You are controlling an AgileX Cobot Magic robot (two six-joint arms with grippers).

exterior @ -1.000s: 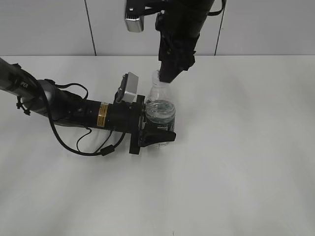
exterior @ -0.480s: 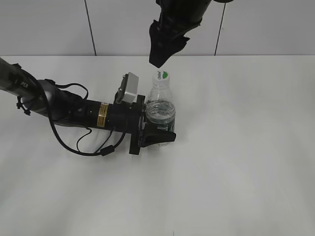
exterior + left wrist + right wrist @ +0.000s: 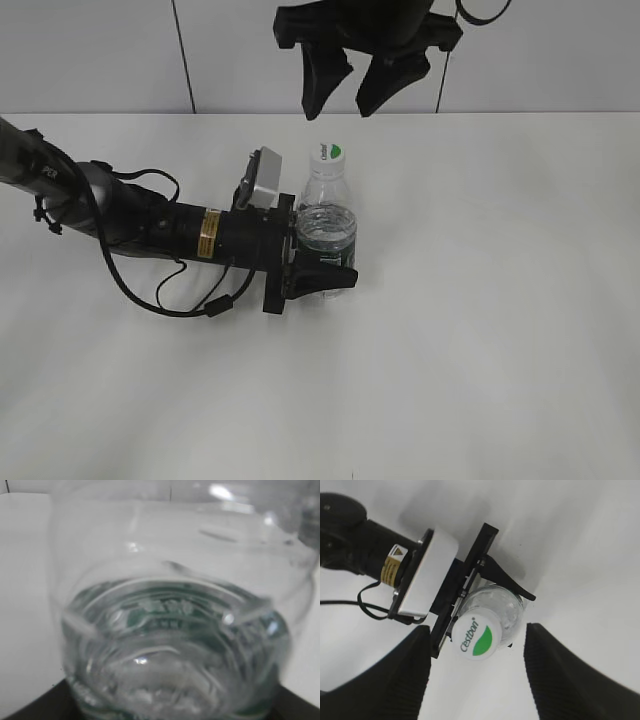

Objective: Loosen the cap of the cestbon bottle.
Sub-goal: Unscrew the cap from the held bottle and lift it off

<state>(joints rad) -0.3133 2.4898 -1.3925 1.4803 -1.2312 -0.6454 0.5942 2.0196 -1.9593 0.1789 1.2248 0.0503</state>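
From my seat, nearest is the left pincer, lying low along the white counter and clamped on the lower body of the cestbon bottle, which stands upright near the middle; the left wrist view is filled by its clear ribbed wall and a strip of green label, so I judge the hold to be snug. Just above that, the cap sits on the neck, white with its green half-circle, nothing touching it. Farther back and higher, the right pincer hangs over the bottle with its jaws apart and empty — in the right wrist view the cap lies between the two dark fingers, a little nearer the left one. To do this well I would centre over the cap first, come straight down until the pads flank its ribbed rim, close firmly, then turn the wrist while the left arm keeps the body from spinning — gripping off-centre risks tipping the neck.
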